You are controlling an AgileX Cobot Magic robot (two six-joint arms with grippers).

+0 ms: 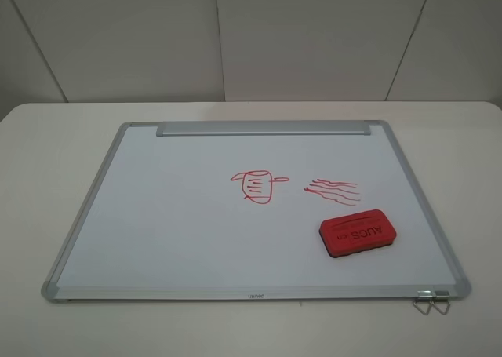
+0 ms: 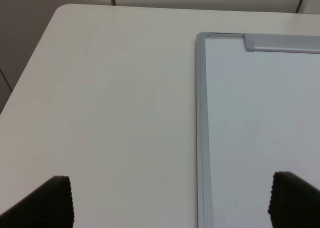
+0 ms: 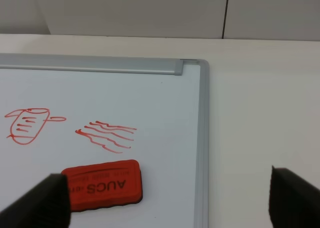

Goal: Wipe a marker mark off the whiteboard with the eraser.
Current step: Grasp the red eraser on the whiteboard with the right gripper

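Your right end effector (image 3: 170,190) is spread wide, gripping nothing. The small red block eraser (image 3: 102,184) sits well away from the fingers on the silver-framed whiteboard (image 3: 160,97), with the red pot-shaped marker mark (image 3: 27,125) just beyond. Your left end effector (image 2: 175,198) is wide open too.

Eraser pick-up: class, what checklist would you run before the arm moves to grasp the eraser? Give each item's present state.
1. Eraser flat on the whiteboard, lettering up: ok.
2. Right gripper open: ok.
3. Eraser centred between its fingers: not ok, it sits well away from both fingers.
4. Left gripper open and empty: ok.
5. Marker mark uncovered, apart from wavy lines: ok.
6. Whiteboard fixed to the table: cannot tell.
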